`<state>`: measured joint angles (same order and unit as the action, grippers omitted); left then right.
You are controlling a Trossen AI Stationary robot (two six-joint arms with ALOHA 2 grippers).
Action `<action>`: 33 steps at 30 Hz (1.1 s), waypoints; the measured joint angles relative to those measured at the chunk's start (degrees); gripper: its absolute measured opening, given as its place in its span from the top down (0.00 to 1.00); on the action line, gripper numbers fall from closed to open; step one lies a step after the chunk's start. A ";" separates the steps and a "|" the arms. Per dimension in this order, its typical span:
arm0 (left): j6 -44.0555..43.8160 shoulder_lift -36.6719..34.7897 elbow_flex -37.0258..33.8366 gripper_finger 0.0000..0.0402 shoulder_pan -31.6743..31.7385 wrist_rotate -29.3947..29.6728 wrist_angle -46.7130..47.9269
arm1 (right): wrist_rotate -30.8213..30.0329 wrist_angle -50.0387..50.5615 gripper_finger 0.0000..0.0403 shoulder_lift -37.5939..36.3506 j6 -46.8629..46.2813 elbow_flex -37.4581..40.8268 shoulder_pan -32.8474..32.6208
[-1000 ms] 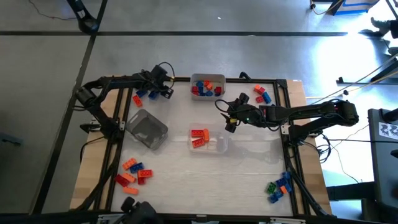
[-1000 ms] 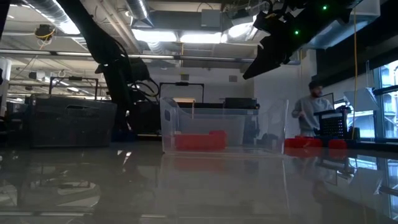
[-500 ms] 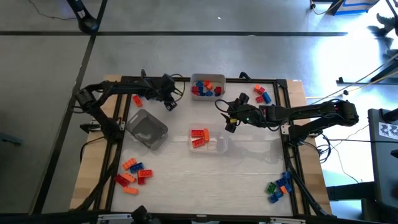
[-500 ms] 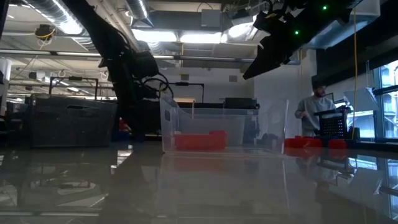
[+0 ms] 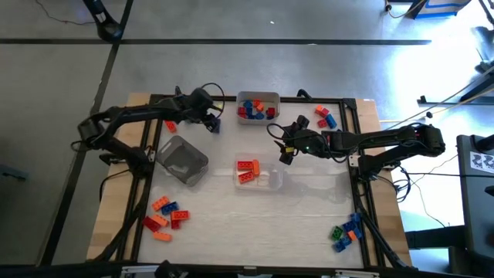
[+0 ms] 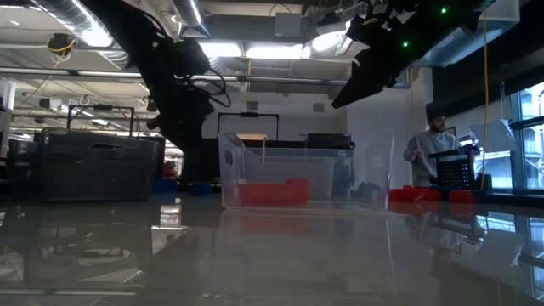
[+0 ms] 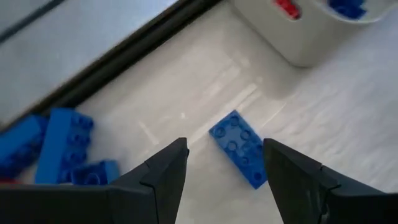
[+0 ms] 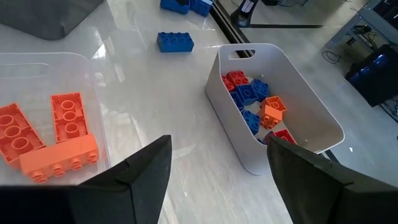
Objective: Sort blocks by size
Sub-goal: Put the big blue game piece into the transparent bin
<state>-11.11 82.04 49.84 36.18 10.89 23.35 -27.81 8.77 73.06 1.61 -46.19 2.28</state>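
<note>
High view: the left claw [image 5: 212, 123] is seen spread and empty above a single blue block [image 7: 241, 148] lying on the surface [image 5: 309, 224], just beside the white bin [image 5: 258, 97] of red, blue and orange blocks. The right claw [image 5: 284, 153] is held spread and empty between that bin and the clear tray [image 5: 270, 182], where orange blocks [image 5: 248, 171] are kept. Further block piles are found at the surface's corners, and a grey container [image 5: 182, 161] is set nearby
</note>
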 joint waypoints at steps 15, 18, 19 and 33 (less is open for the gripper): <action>-11.21 10.62 0.00 0.51 -5.30 1.05 -4.91 | 0.45 0.14 0.35 0.00 -0.02 0.00 -0.02; -11.40 12.14 0.00 0.51 -5.51 2.08 -6.69 | 0.45 0.16 0.35 0.00 -0.02 0.01 -0.02; -11.46 12.57 0.00 0.51 -5.50 2.22 -6.92 | 0.45 0.18 0.35 0.00 -0.02 0.01 -0.01; -10.96 15.50 0.20 0.51 -5.57 5.45 -8.04 | 0.46 0.32 0.35 0.00 -0.02 0.00 -0.01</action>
<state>-22.07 97.54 50.04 30.61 16.34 15.31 -27.35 9.08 73.06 1.58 -46.19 2.27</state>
